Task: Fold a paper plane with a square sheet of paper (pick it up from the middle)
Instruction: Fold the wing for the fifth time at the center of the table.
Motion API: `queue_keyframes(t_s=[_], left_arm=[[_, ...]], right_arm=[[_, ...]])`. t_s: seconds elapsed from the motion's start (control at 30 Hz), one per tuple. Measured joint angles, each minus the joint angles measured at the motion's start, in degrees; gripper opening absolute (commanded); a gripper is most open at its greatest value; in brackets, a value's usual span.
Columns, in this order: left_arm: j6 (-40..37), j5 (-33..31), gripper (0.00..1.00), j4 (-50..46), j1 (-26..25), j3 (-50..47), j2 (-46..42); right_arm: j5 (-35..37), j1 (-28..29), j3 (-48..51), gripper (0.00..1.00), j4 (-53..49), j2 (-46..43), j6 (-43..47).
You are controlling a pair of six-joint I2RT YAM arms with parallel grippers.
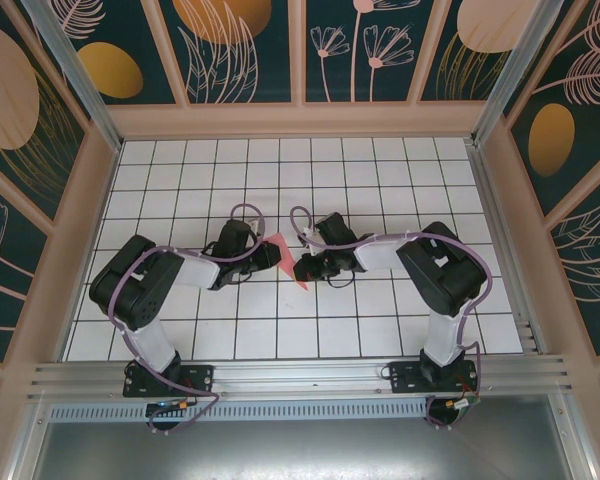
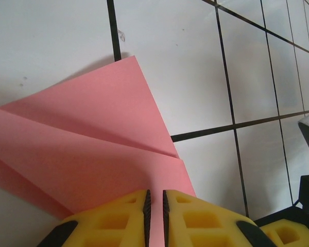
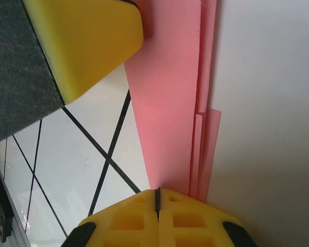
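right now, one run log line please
paper: folded, creased | left gripper: almost shut, grip unclear | right gripper: shut on paper

Overhead view; wrist views close on paper point(image 2: 92, 144)

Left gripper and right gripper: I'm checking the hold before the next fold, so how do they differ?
The left gripper shows a thin slit between its yellow pads; the right gripper has its pads pressed to a hairline seam. The left gripper faces a broad folded flap of the pink paper; the right gripper looks along narrow stacked edges. Both sit at the paper's edge.
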State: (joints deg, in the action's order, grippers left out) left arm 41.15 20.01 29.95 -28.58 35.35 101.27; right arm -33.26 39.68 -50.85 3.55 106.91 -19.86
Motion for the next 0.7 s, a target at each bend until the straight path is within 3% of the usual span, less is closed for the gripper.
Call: queue_keyframes(t_s=[0.17,0.7], left_arm=[[0.02,1.55,0.17,0.31,2.56,0.28,0.39],[-0.04,-6.75,0.16,-1.57,12.46,2.01,0.52]], right_arm=[[-0.31,-0.42,1.75,0.00,2.60,-0.50,-0.02],[-1.05,-0.70,3.02,0.00,5.14,-0.68,-0.24]])
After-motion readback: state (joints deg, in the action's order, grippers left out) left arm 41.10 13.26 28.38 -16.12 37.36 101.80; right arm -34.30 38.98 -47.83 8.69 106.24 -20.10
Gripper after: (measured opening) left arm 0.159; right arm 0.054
